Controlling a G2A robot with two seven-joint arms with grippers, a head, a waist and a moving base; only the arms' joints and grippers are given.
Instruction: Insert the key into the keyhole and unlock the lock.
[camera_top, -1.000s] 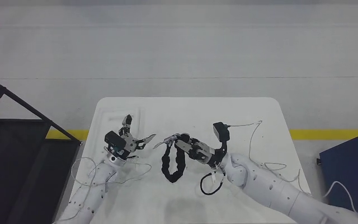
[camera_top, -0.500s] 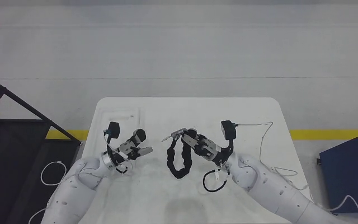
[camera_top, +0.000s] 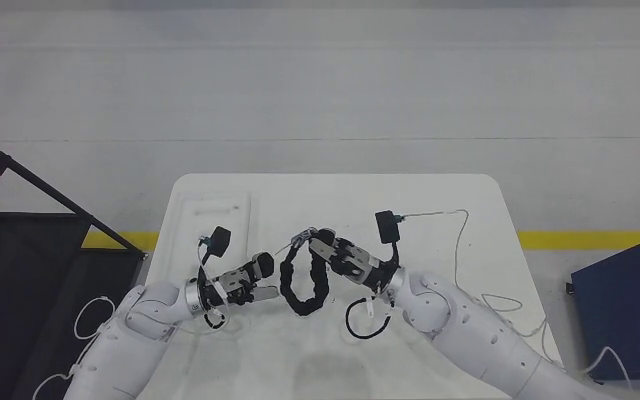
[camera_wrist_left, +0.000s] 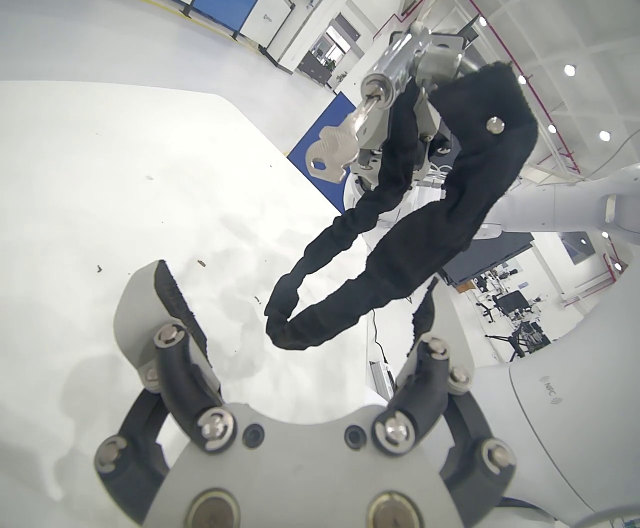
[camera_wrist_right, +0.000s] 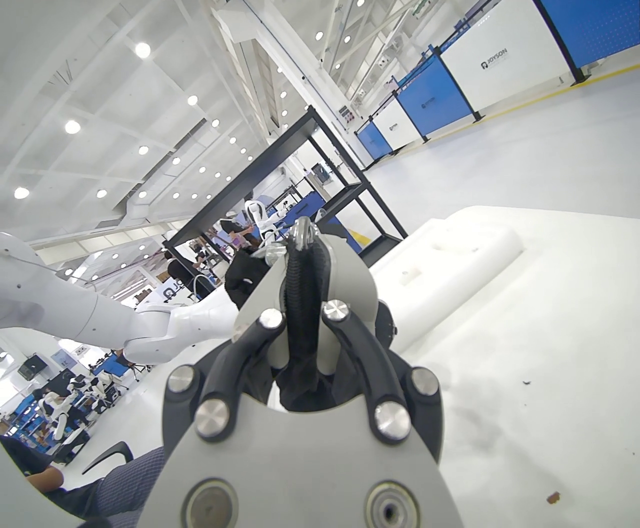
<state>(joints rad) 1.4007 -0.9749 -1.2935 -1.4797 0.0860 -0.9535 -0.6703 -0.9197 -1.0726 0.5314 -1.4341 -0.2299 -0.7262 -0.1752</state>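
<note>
Key (camera_wrist_left: 332, 152) sits with its blade in the keyhole of the chain lock (camera_wrist_left: 400, 250). Its flat silver head sticks out of the round metal cylinder (camera_wrist_left: 390, 65) at the lock's upper end. From that cylinder the lock's black cloth-covered chain hangs in a closed loop over the white table (camera_top: 450, 205). We cannot tell whether the bottom of the loop touches the tabletop.

We see the right gripper (camera_top: 318, 244) at the top of the lock, its fingers pressed together on the black sleeve just behind the cylinder. The key points away from that gripper. In the right wrist view the ribbed pads (camera_wrist_right: 295, 290) meet with cloth squeezed between them, and a bit of bright metal shows at their tips.

The left gripper (camera_wrist_left: 290, 292) is on the key's side of the lock, just beside the low end of the loop. Its fingers are spread wide and hold nothing. The key's head is above and beyond them, untouched.

A white foam tray (camera_top: 213, 215) lies on the table on the left gripper's side of the lock, well apart from it. A black cable coil (camera_top: 360, 325) lies on the opposite side of the lock, by the right arm.
</note>
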